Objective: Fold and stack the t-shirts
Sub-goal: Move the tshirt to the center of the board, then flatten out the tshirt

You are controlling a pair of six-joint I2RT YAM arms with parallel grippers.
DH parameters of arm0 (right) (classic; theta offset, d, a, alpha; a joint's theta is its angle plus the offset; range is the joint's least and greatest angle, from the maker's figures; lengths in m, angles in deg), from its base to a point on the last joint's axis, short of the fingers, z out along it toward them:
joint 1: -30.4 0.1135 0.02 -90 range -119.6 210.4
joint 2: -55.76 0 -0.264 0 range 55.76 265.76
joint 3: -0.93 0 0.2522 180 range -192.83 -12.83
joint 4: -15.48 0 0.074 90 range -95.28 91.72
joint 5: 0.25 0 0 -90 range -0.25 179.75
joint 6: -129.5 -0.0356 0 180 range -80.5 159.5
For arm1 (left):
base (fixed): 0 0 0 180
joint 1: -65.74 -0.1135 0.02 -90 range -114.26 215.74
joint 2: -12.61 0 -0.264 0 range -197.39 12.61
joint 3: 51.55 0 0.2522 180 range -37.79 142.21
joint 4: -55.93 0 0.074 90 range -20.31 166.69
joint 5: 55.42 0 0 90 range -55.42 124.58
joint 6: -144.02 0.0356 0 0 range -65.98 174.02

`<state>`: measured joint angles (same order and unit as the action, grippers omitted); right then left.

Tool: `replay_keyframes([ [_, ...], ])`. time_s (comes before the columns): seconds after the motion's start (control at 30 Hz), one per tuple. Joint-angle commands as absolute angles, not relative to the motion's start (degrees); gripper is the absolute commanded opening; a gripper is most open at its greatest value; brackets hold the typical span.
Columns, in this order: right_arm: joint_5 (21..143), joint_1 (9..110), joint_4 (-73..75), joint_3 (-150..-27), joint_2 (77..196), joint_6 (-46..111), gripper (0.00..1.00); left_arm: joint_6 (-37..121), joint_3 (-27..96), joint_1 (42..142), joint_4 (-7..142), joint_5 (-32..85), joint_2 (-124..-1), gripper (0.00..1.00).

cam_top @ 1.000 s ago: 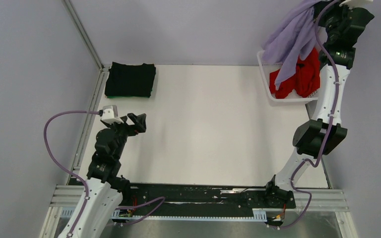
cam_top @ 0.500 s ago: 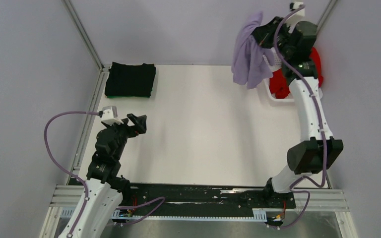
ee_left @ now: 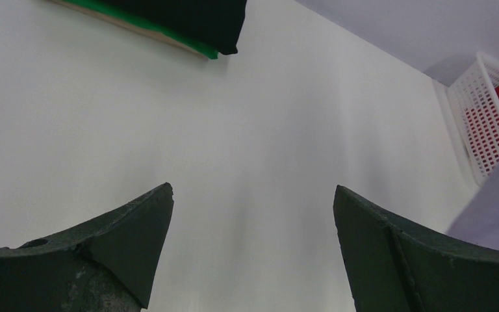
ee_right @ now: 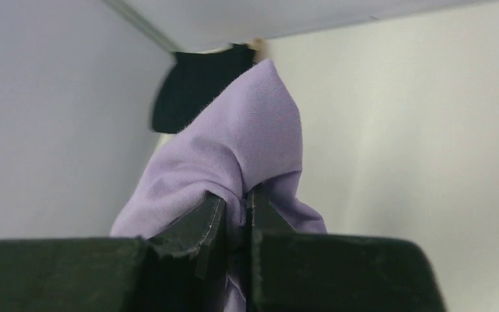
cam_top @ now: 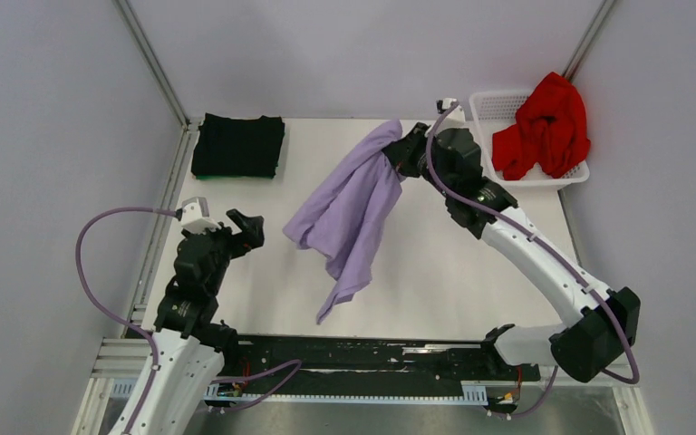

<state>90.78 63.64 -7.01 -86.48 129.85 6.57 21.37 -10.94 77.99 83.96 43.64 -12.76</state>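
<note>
My right gripper (cam_top: 397,150) is shut on the lavender-purple t-shirt (cam_top: 349,207) and holds it in the air over the middle of the table, the cloth hanging down and to the left. In the right wrist view the cloth (ee_right: 234,156) is pinched between the jaws of that gripper (ee_right: 236,201). The black t-shirt (cam_top: 237,145) lies folded at the far left corner; it also shows in the left wrist view (ee_left: 182,19). The red t-shirt (cam_top: 544,127) is bunched in the white basket (cam_top: 488,101). My left gripper (cam_top: 252,227) is open and empty at the left side (ee_left: 253,195).
The white lattice basket stands at the far right corner and shows in the left wrist view (ee_left: 477,110). A metal frame post (cam_top: 154,63) runs along the far left. The table surface (cam_top: 444,272) is white.
My right arm has swung from above the basket leftward and down, carrying the lavender shirt out over the table's middle. The red shirt stays in the basket. The left arm has barely moved.
</note>
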Motion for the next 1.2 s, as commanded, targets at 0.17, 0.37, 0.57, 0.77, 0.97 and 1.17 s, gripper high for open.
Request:
replay_keyframes([
  [0.17,98.3,45.4,-23.0,-80.8,146.2,-2.0,0.83,17.8,-7.5,77.8,86.6,45.2,-17.1,1.0],
  [0.37,100.6,45.4,-26.0,-79.6,142.6,0.7,1.0,17.7,-6.2,77.8,86.1,42.7,-22.1,1.0],
  [0.57,101.1,54.6,-25.7,-71.3,133.5,3.0,1.0,17.5,-6.7,77.8,82.6,40.5,-26.6,1.0],
  [0.77,98.0,73.7,-26.0,-66.6,131.6,1.7,1.0,17.8,-7.2,77.8,79.4,38.2,-30.4,1.0],
  [0.97,102.3,89.9,-32.7,-72.9,143.9,-6.8,1.0,18.0,-7.5,77.8,78.4,37.9,-32.4,1.0],
  [1.17,106.5,95.7,-40.4,-82.0,156.8,-13.0,1.0,18.0,-8.2,77.8,79.1,39.2,-31.1,1.0],
])
